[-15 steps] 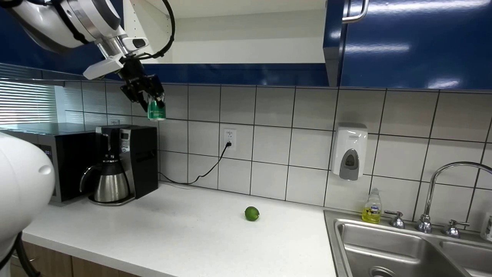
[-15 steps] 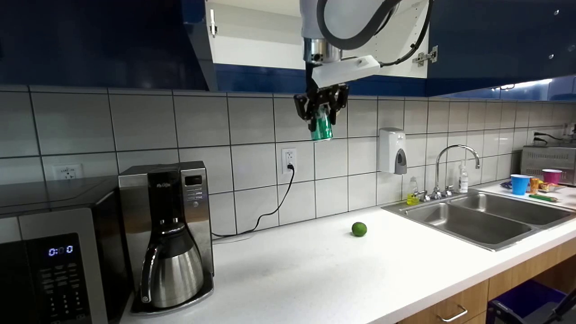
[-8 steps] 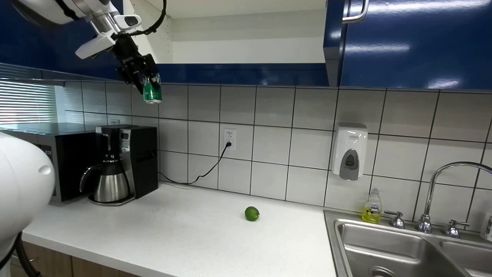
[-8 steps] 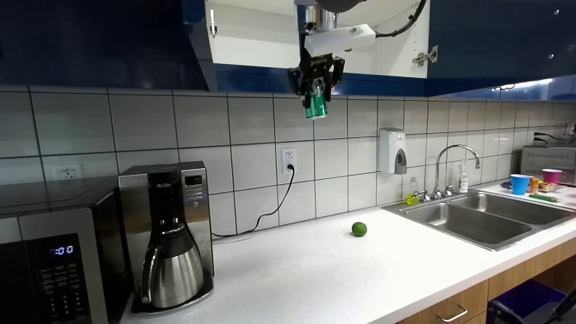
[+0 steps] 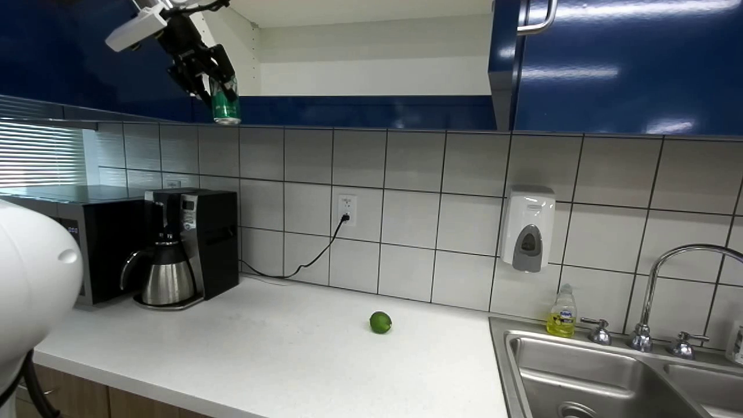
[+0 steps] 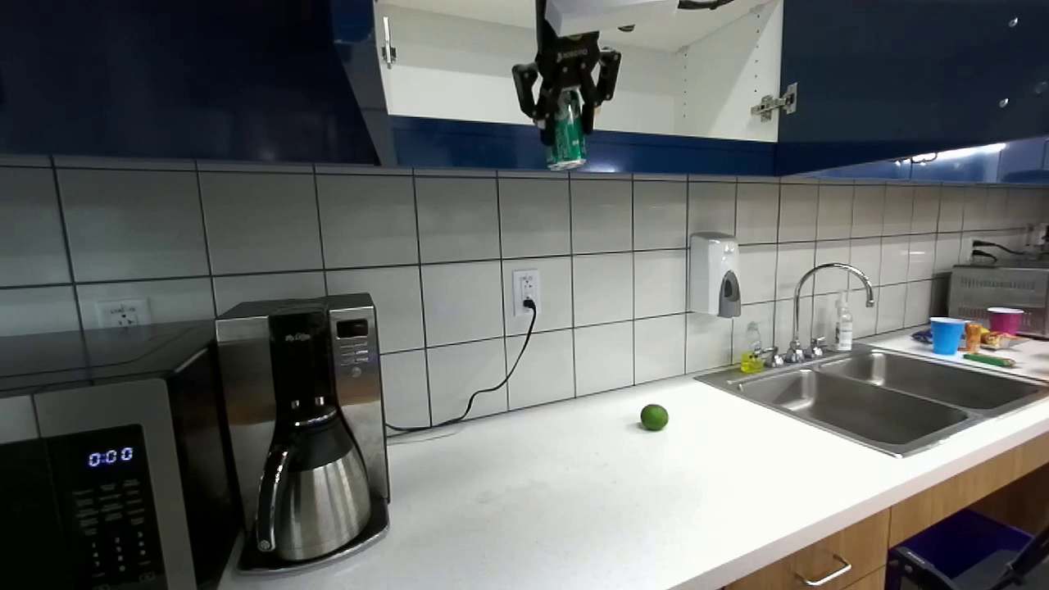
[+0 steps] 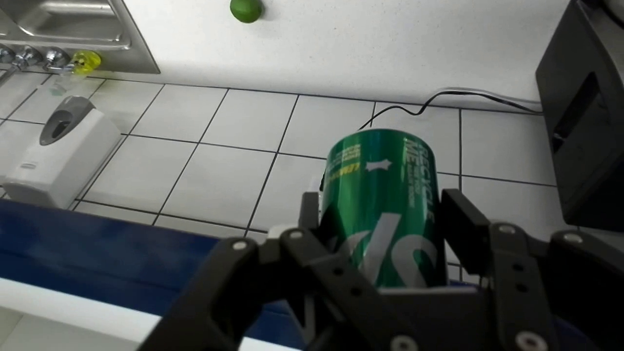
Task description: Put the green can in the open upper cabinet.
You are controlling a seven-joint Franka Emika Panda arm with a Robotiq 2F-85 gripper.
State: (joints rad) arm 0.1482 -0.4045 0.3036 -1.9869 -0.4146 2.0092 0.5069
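Hanging from the claw (image 6: 568, 131), the green can (image 5: 225, 110) tilts slightly off vertical.

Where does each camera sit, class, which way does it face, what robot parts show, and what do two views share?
In an exterior view: off the robot, sink close, facing the tiled wall; gripper and white arm part show.
In an exterior view: off the robot, microwave close, facing the wall; gripper and white wrist piece show.
In the wrist view: wrist-mounted, looking down past the green can toward the counter and wall; gripper shows.
Both exterior views share the lime and open upper cabinet.
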